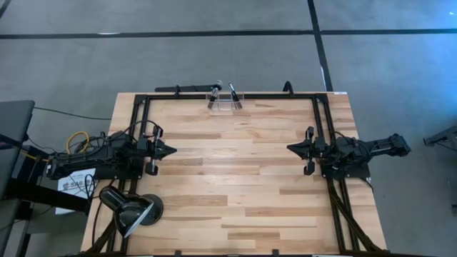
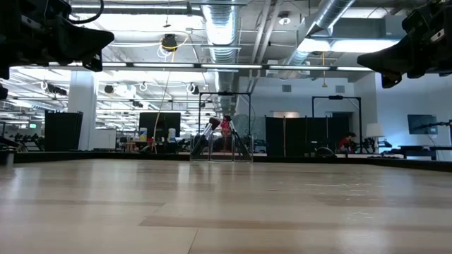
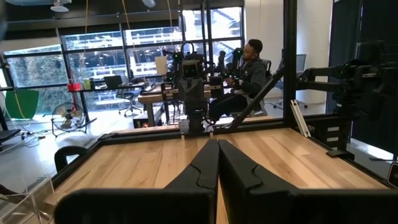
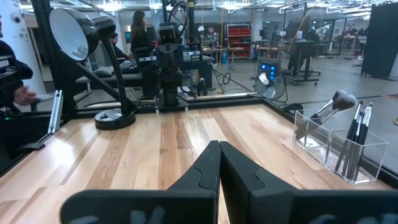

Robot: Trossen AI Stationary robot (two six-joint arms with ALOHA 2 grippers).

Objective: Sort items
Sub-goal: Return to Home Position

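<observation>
Left end effector (image 1: 171,150) and right end effector (image 1: 292,148) hang closed and empty over the blond wooden desk (image 1: 235,193). Slim dark makeup brushes (image 4: 356,130) stand in a clear plastic organizer (image 4: 310,135).

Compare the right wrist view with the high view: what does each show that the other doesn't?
Right wrist only: inside the transparent organizer, a fluffy powder brush in one section, slim brushes in the other; a person beyond the table. High only: the whole table, with the left gripper and right gripper facing each other from opposite sides, far from the organizer. Both: the organizer, the desk lamp, the right gripper's shut fingers.
</observation>
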